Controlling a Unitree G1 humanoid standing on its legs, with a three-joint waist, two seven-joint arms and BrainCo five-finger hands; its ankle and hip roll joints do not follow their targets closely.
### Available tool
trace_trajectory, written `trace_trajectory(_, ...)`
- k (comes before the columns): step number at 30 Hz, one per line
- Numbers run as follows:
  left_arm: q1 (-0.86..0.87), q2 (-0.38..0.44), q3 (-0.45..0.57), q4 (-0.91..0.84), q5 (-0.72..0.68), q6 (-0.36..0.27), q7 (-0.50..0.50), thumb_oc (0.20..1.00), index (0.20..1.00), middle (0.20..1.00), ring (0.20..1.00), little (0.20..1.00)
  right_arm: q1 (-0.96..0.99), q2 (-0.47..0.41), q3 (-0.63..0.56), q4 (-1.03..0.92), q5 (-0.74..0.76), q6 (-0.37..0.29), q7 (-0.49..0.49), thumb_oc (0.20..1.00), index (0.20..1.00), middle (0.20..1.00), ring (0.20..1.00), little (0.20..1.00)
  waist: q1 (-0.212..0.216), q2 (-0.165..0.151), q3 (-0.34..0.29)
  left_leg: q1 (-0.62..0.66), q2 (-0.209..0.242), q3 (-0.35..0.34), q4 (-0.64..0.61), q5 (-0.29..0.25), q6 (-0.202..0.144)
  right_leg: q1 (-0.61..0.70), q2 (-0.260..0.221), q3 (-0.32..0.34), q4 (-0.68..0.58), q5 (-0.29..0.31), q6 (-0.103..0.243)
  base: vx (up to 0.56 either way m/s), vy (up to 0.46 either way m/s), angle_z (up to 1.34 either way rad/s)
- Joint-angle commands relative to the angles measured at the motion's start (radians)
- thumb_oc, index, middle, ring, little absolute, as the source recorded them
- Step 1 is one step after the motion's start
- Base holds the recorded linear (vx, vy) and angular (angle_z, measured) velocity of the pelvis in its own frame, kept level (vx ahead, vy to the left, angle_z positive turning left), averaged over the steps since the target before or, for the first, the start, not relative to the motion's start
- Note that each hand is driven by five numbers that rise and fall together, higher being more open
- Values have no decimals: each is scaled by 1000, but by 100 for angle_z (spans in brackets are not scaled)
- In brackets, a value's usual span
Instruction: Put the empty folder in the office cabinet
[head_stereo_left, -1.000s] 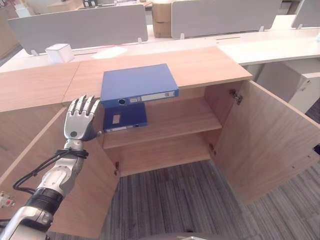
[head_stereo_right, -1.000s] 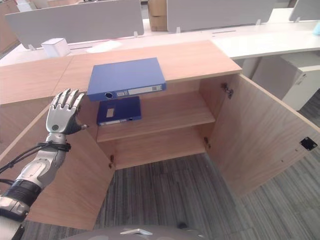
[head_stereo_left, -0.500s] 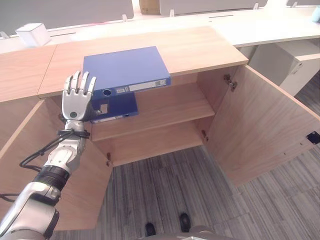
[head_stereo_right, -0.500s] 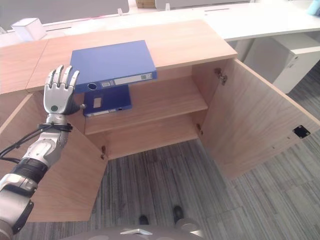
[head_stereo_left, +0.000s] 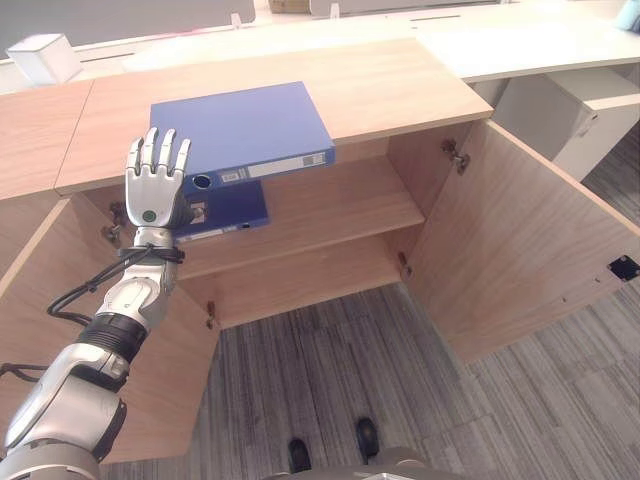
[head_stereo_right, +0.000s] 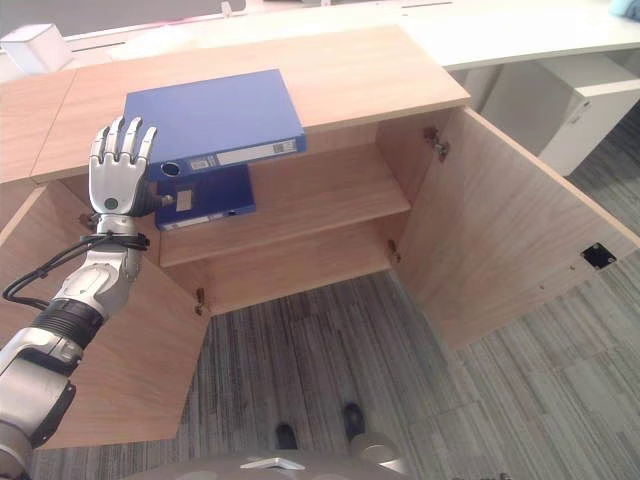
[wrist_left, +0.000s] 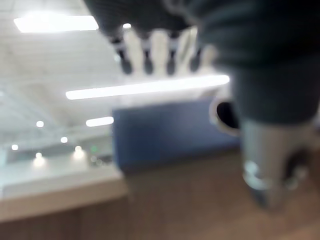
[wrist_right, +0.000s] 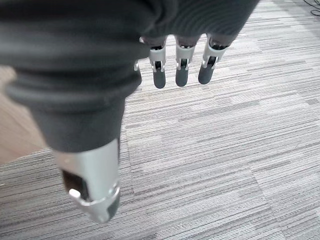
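**A:** Where is the folder you're after?

**B:** The blue folder (head_stereo_left: 240, 133) lies flat on top of the cabinet (head_stereo_left: 400, 85), its spine hanging over the front edge. A second blue folder (head_stereo_left: 232, 208) already sits on the upper shelf (head_stereo_left: 330, 212) just below it. (Which one is the "empty" one you can't tell from here; the top one is my guess.)

**A:** And your hands?

**B:** Your left hand (head_stereo_left: 157, 185) is raised at the folder's left front corner, fingers straight and spread, palm facing away from you, holding nothing. Whether it touches the spine is hard to say. Your right hand (wrist_right: 180, 65) hangs over the carpet (wrist_right: 225, 150), fingers relaxed, empty.

**A:** So which step is this?

**B:** The reach, I'd judge; nothing is grasped yet. Both cabinet doors (head_stereo_left: 520, 250) stand open, so the way in is clear.

**A:** What does the next move ask of you?

**B:** Close thumb and fingers over the overhanging edge, slide the folder off, then lower it onto the free stretch of shelf to the right.
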Motion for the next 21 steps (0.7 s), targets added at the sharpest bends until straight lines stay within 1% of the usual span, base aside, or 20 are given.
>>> trace_trajectory(1, -181, 6, 4, 63, -23, 3, 41, 1000, 1000, 1000, 1000, 1000, -37, -33, 38, 27, 38, -15, -39, 1000, 1000, 1000, 1000, 1000, -17, -6, 8, 10, 58, 12, 1, -124, -55, 12, -33, -26, 0, -61, 94, -46, -10, -3)
trace_trajectory(10, -213, -4, -17, 87, -30, 1, 40, 1000, 1000, 1000, 1000, 1000, -40, -37, 39, 28, 44, -18, -45, 1000, 1000, 1000, 1000, 1000, -24, -7, 15, -14, 59, 17, 1, -116, -54, -17, -31, -19, 0, -51, 93, -12, -2, -4)
trace_trajectory(14, -257, -4, -44, 106, -37, 0, 47, 1000, 1000, 1000, 1000, 1000, -49, -43, 40, 24, 53, -23, -50, 1000, 1000, 1000, 1000, 1000, -28, -6, 24, -53, 56, 17, 1, -103, -51, -58, -32, -16, 0, -35, 95, -64, 7, -1)
trace_trajectory(21, -310, 13, -77, 129, -36, -5, 51, 1000, 1000, 1000, 1000, 1000, -66, -49, 39, 23, 72, -34, -53, 1000, 1000, 1000, 1000, 1000, -30, -6, 22, -103, 53, 20, 1, -87, -49, -112, -34, -13, 0, -15, 95, -33, 6, -2)
